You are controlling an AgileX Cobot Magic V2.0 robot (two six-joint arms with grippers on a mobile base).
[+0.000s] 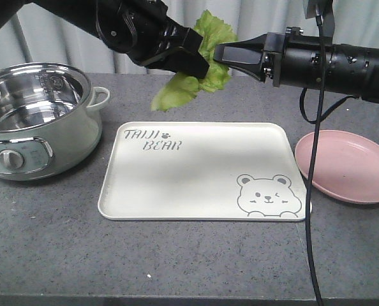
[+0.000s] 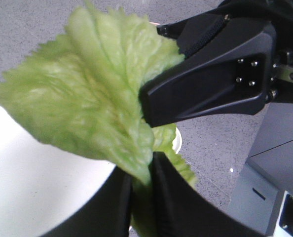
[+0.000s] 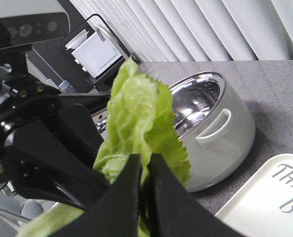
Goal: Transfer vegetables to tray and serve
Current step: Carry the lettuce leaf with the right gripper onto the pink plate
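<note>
Black left gripper (image 1: 201, 62) is pinched down on the lettuce leaf (image 1: 177, 94). In the left wrist view its two fingers (image 2: 173, 207) stand almost together, with only the leaf's lower part squeezed between them. Right gripper (image 1: 222, 53) is clamped on the same leaf from the other side. In the right wrist view its jaws are a narrow slit apart, with the leaf folded lengthwise in the gap. Both grips meet at about the middle of the leaf, fingertips close to each other; can't tell if they touch.

Leaf is off the table (image 1: 177, 261), hanging in the air over or just behind the far edge of the tray (image 1: 196, 169). It is clear of the tray surface, and depth is hard to judge from the front view. It sits between the pot (image 1: 36, 121) on one side and the pink plate (image 1: 346, 167) on the other, higher than both.

Leaf look:
- Bright green, ruffled and crinkled, with jagged edges.
- One part sticks up above the grippers; a bigger lobe droops down and toward the pot side.
- Left wrist view shows the broad face spread wide, yellower along the veins.
- Right wrist view shows it standing upright and creased down its length.

Tray is cream, with the "TAIJI BEAR" text at the far corner on the pot side and the winking bear at the near corner on the plate side. Nothing lies on it.
</note>
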